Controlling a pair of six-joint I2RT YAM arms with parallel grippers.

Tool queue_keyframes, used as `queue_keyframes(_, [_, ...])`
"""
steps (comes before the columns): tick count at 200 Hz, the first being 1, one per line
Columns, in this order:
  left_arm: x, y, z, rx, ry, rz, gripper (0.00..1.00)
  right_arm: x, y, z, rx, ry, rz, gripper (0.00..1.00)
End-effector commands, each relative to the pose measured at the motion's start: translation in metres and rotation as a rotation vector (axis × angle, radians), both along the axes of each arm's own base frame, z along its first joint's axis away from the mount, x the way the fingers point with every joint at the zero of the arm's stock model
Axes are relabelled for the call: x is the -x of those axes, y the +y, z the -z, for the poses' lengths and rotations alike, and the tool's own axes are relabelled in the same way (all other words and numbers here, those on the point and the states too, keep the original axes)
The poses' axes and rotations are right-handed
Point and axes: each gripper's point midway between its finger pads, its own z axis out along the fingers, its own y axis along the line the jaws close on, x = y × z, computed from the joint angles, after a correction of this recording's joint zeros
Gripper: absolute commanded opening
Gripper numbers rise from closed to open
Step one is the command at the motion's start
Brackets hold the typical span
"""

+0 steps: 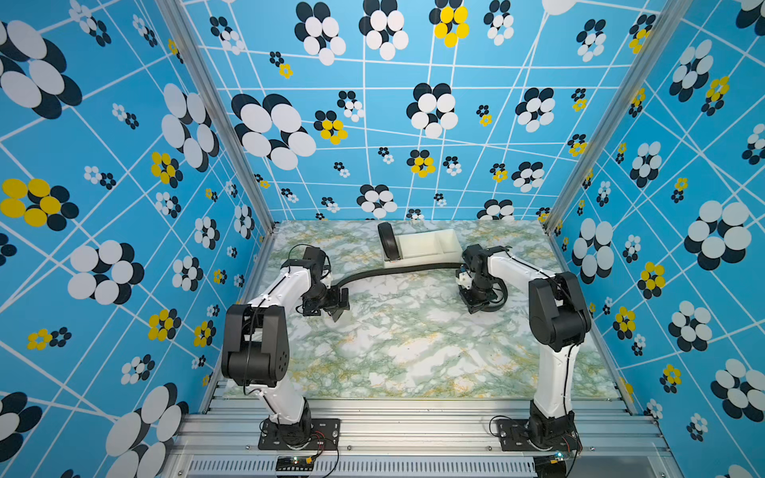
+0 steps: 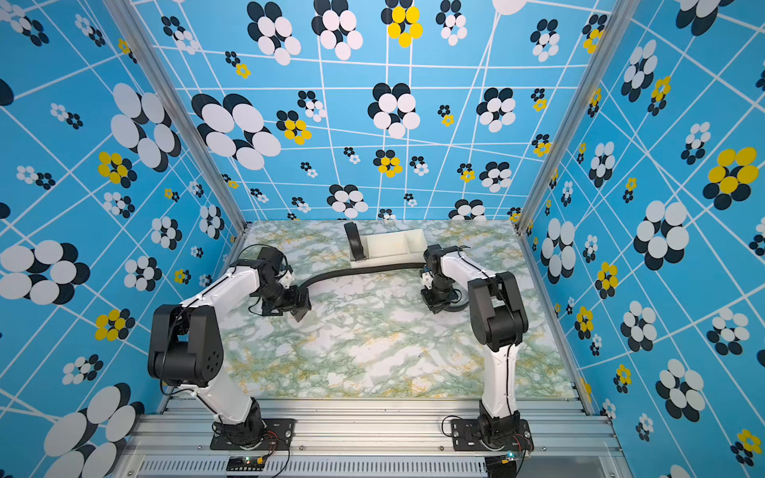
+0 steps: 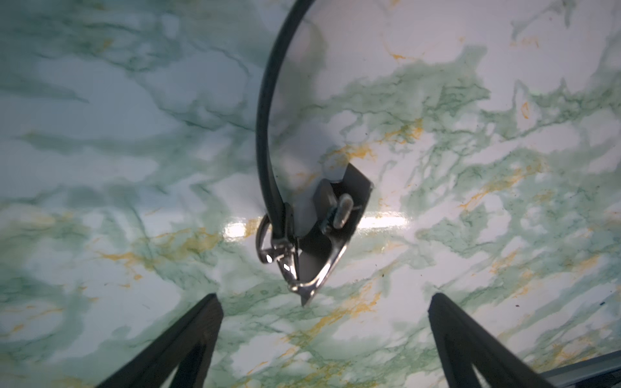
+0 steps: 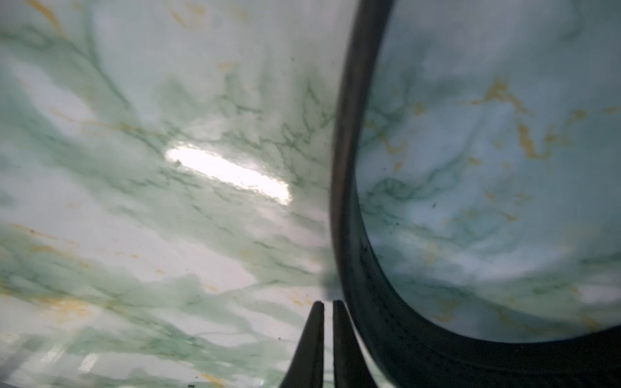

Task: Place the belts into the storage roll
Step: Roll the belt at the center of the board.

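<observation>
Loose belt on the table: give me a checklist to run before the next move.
1. Jaws of left gripper open: ok.
2. The buckle lies just ahead of the left gripper, not yet between its jaws: ok.
3. Grip of right gripper on the loose belt: not ok. It is shut, with the strap beside its tips, not between them.
4. Loose belt clear of the storage roll: cannot tell. It runs along the near wall.
5. The coiled belt stands upright at the storage roll's end nearest the left arm: ok.
6. The middle compartment is free: ok.
</observation>
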Motion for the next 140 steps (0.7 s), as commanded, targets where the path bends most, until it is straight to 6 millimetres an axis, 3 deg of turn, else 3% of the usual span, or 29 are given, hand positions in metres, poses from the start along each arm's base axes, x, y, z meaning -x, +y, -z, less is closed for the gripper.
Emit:
queue_keyframes(1, [-0.027,0.008,0.005,-0.008,-0.024,-0.019,0.97,0.000,0.008,-0.017,-0.037,-0.043,0.015,0.10])
queue_keyframes(43, [-0.069,0.015,0.025,-0.051,-0.007,0.014,0.77,0.002,0.011,-0.017,-0.030,-0.036,0.024,0.08])
queue_keyframes(57, [-0.079,0.015,0.032,-0.054,0.009,0.020,0.61,0.002,0.012,-0.019,-0.021,-0.043,0.029,0.08])
queue_keyframes(65, [-0.082,0.015,0.037,-0.060,0.024,0.030,0.59,0.000,0.012,-0.020,-0.014,-0.050,0.031,0.11])
queue_keyframes(87, [-0.080,0.014,0.052,-0.060,0.070,0.063,0.44,-0.002,0.014,-0.022,-0.001,-0.070,0.033,0.31])
queue_keyframes(93, [-0.079,0.014,0.054,-0.061,0.076,0.066,0.37,-0.003,0.012,-0.021,0.009,-0.073,0.034,0.36])
queue_keyframes(105, [-0.075,0.014,0.057,-0.057,0.083,0.071,0.26,-0.004,0.010,-0.020,0.025,-0.074,0.033,0.38])
queue_keyframes(140, [-0.061,0.014,0.059,-0.044,0.087,0.067,0.21,-0.008,0.008,-0.014,0.043,-0.078,0.005,0.38])
